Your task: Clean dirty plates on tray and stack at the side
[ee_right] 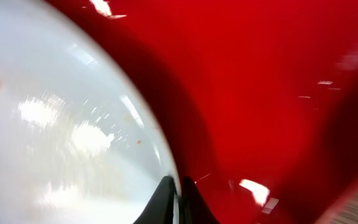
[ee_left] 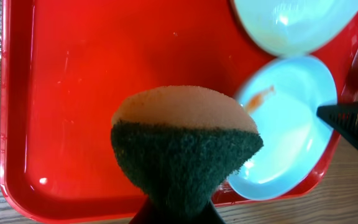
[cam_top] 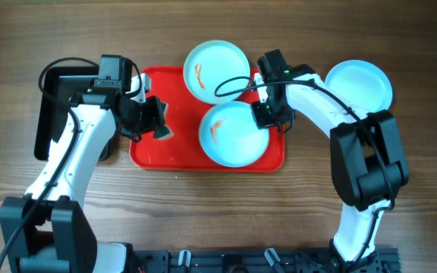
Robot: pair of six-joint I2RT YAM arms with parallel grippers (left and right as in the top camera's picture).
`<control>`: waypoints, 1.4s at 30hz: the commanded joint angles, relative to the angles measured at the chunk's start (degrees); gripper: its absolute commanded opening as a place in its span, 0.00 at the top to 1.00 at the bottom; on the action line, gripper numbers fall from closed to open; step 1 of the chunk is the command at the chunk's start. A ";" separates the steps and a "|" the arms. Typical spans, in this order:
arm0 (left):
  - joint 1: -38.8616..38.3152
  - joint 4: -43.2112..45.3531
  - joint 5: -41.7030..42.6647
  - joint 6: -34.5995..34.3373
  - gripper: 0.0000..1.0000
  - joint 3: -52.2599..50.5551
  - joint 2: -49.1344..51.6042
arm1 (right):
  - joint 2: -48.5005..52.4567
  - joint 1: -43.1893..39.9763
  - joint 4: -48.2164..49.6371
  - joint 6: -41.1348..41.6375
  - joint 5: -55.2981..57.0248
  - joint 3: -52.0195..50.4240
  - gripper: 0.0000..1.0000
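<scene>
The red tray (cam_top: 165, 148) lies mid-table. One plate (cam_top: 234, 135) with an orange smear lies on its right half. My right gripper (cam_top: 267, 114) is shut on that plate's right rim (ee_right: 160, 158). A second smeared plate (cam_top: 216, 70) overlaps the tray's far edge. A third plate (cam_top: 359, 83) without smears lies on the wood at the right. My left gripper (cam_top: 158, 121) is shut on a sponge (ee_left: 185, 146), orange with a dark green scrub face, held over the tray's left half, left of the held plate (ee_left: 291, 124).
A black glossy tray (cam_top: 55, 114) lies on the wood left of the red tray, under my left arm. The red tray's left half (ee_left: 104, 74) is bare and wet-looking. Wood table surrounds the tray on all sides.
</scene>
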 commanded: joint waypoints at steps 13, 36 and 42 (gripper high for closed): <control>-4.81 -0.66 -0.13 -0.15 0.96 -3.87 -1.09 | 1.46 12.22 10.19 11.93 -5.66 -0.20 0.96; -10.91 10.29 -6.16 -6.47 0.49 -8.31 1.38 | 1.18 9.11 4.68 13.40 -6.75 0.68 0.59; -14.01 11.80 -7.28 -8.24 0.60 -8.31 7.98 | 1.27 9.14 3.43 13.53 -6.69 0.59 0.57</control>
